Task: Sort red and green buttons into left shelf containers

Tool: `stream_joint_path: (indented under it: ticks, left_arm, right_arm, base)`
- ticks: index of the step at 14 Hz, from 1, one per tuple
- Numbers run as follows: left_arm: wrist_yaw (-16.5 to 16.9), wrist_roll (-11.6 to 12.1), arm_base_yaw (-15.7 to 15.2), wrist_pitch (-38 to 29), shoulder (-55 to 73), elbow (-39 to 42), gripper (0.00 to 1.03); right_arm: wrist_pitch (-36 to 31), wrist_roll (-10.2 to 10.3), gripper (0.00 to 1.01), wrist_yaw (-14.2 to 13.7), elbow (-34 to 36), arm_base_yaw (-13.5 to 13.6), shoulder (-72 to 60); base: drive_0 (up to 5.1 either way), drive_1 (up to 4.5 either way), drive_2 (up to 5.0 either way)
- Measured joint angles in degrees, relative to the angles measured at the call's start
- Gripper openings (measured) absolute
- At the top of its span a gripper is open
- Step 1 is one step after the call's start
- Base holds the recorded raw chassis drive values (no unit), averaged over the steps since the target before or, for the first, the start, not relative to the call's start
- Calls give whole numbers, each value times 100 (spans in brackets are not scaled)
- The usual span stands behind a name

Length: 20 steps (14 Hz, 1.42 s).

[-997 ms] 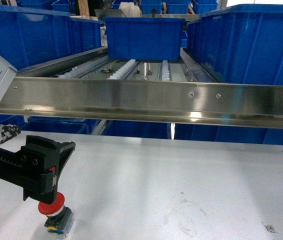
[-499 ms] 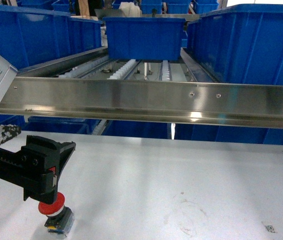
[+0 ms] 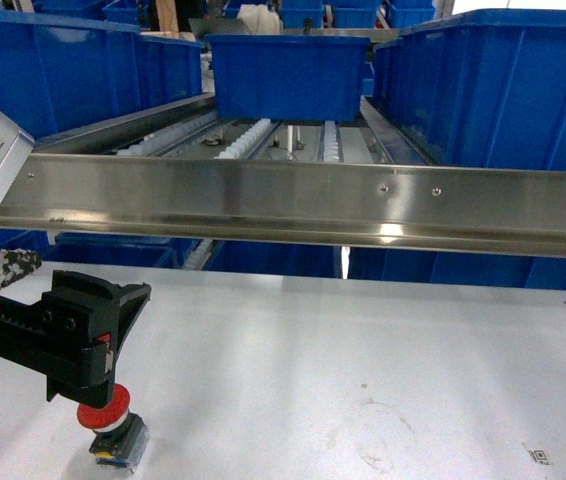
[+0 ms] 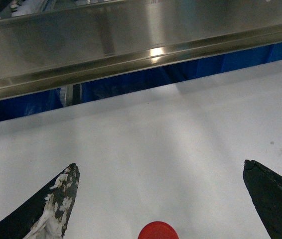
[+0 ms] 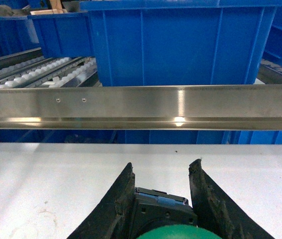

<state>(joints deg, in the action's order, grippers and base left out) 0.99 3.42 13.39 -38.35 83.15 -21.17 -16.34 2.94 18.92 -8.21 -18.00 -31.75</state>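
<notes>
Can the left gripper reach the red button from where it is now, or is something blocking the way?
Probably yes. The left gripper is open, and the red button stands on the white table between its fingers. Nothing else lies between them in the left wrist view.

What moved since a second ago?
The right tool moved up and sideways. The left tool still hangs open right over the red button on the white table, not gripping it. The blue bins and the steel rail sit as before. The right tool is shut on the green button.
</notes>
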Motion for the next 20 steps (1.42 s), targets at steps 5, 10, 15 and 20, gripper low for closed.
stream_joint_path:
  ticks: [5,10,15,20]
  left_arm:
    - [-249,-568,-153,-105,1064,-177,98]
    - [-168,-629,-105,-66,1641,-516,98]
    - [-468,-872,254,243,2406,-815,98]
    - [-278,-903,262,-271,3053,-817,98]
  right_arm:
    - [2,0,29,0,0,0,0]
    - [0,0,29,0,0,0,0]
    - [2,0,29,0,0,0,-2]
    - [0,0,29,2,0,2,0]
  base:
    - [0,0,0]
    - [0,0,0]
    - [0,0,0]
    - [0,0,0]
